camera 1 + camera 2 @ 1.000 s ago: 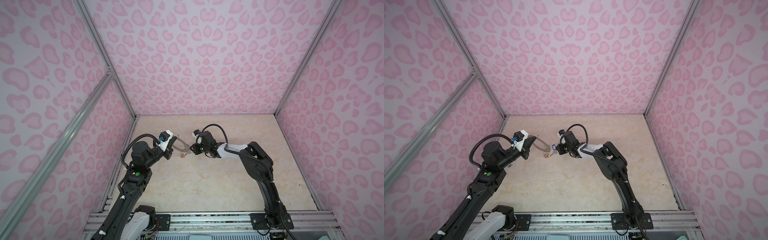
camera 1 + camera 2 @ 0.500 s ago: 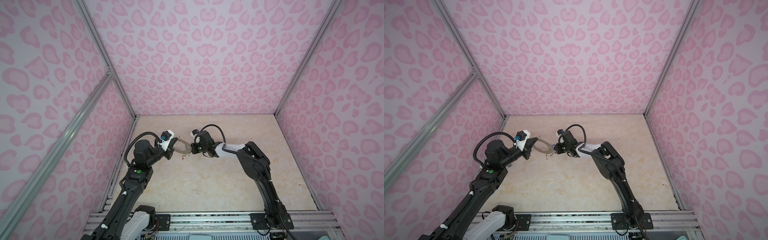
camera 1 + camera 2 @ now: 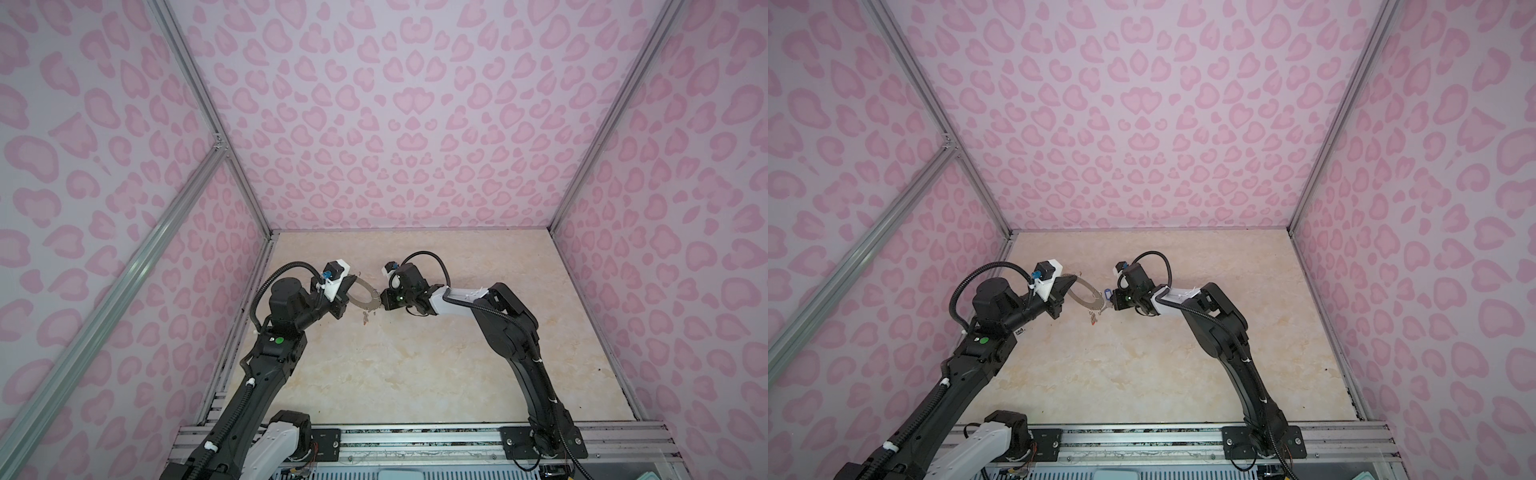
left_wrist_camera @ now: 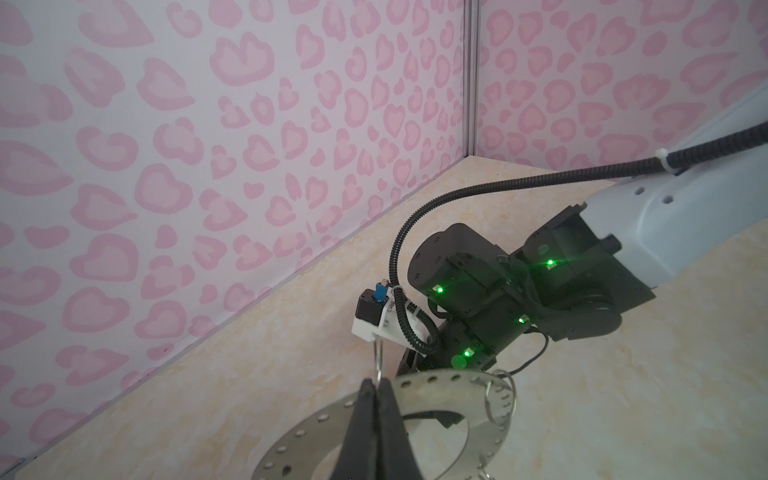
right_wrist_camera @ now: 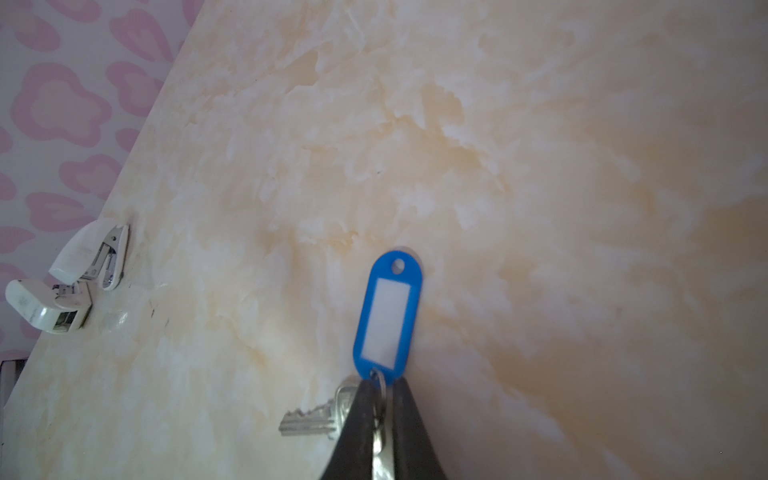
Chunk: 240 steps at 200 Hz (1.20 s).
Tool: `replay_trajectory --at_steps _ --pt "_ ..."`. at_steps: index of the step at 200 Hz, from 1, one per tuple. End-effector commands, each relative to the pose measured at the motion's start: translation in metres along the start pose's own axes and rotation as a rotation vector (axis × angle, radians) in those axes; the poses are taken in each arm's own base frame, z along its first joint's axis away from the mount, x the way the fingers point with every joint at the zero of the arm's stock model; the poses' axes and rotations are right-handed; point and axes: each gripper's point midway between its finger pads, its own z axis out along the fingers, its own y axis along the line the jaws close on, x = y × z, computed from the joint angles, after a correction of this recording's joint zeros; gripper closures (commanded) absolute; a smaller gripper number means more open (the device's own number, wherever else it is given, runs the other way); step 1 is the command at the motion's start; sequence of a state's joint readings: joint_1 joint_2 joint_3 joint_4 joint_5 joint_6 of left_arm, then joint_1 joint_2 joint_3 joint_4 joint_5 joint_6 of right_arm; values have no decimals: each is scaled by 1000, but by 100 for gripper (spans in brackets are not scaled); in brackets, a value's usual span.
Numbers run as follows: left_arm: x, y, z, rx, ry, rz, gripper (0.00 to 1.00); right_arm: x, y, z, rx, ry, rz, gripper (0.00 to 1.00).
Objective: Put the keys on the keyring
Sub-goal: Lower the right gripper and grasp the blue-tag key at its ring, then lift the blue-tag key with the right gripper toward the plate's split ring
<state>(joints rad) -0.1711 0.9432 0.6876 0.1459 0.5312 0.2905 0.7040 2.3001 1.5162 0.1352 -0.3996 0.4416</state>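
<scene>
your lighting's soft and even, barely any shadows; both top views bend at the edges, and the blue tag (image 5: 388, 316) looks slightly blurred.

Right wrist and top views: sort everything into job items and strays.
Job:
large flat grey metal keyring disc, held by left gripper
silver keys with blue oblong plastic tag, held by right gripper
small key set with orange-red tag, hanging below the disc

Strays:
two white stapler-like plastic tools beside the wall

Noted beige marbled tabletop (image 3: 415, 365), boxed in by pink heart-print walls (image 3: 395, 124) on aluminium posts (image 3: 195, 83). Spotted two white stapler-like gadgets (image 5: 89, 255) at tabletop edge by wall, just beside each other. Couldn't identify further.
</scene>
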Motion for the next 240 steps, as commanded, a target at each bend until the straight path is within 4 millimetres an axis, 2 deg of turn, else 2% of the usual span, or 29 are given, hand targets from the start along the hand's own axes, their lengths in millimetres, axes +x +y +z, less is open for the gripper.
replay_trajectory --at_steps 1,41,45,80,82,85,111,137,173,202,240 --pt "-12 2 0 2 -39 27 97 9 -2 1 1 30 5 90" --pt "-10 2 2 4 -35 26 97 4 -2 -2 -3 18 -15 100" --pt "-11 2 2 5 -36 26 97 -6 6 -10 -14 -3 -28 100" --pt "-12 2 3 13 -38 26 97 -26 19 -31 -28 -46 -108 100" --pt "-12 2 3 13 -38 26 97 -17 13 -31 -18 -26 -105 100" --pt "-12 1 3 14 -38 26 97 -14 12 -32 -12 -20 -111 100" --pt "-14 -2 3 40 -46 34 97 -21 17 -54 -17 -25 -193 100" --pt "-19 -13 2 105 -70 55 97 -28 19 -91 -5 -33 -339 100" --pt "-31 -36 2 233 -112 105 97 -32 21 -160 -7 -65 -674 100" --pt "-35 -54 9 330 -120 111 97 -35 33 -213 -30 -152 -888 100" --pt "-41 -89 21 493 -123 97 97 -24 59 -256 -95 -257 -1079 100"
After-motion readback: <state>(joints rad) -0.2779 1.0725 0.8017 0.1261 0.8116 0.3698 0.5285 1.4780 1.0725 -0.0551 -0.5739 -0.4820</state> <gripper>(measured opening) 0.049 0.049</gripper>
